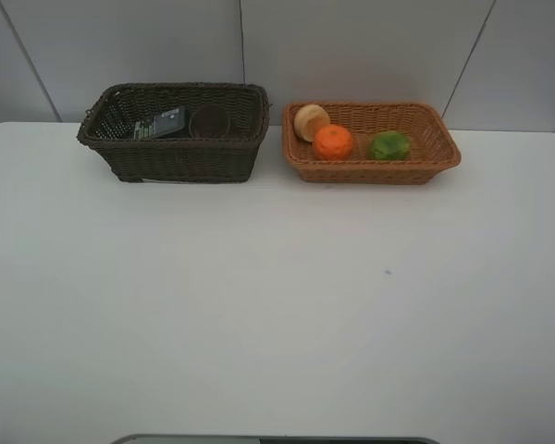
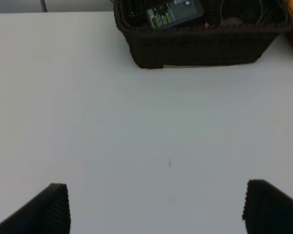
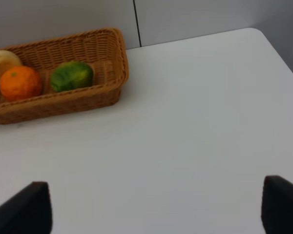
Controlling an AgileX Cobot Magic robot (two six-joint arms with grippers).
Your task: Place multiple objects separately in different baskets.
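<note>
- We see both wicker baskets side by side at the far edge of the white counter [image 1: 259, 305], close together but not touching.
- The dark brown basket [image 1: 176, 134] sits on the left; inside it lies a flat dark green package, with a translucent mauve cup [image 1: 210, 120] just beside it.
- In the left wrist view something pinkish shows between package and cup, too small for us to name.
- The light orange-tan basket [image 1: 370, 143] on the right holds three fruits in a row: a pale red-yellow fruit [image 1: 311, 121] at its left end, an orange [image 1: 333, 141] touching it, and a green fruit [image 1: 389, 145] near the middle.
- Our left end effector [image 2: 156, 209] hangs over bare counter with its fingers [image 2: 53, 204] spread wide and nothing between them; the dark basket lies well ahead of it.
- Our right end effector [image 3: 156, 209] is likewise spread and empty, its fingers [image 3: 29, 204] above bare counter, the tan basket well apart, ahead and toward the left arm's side.
</note>
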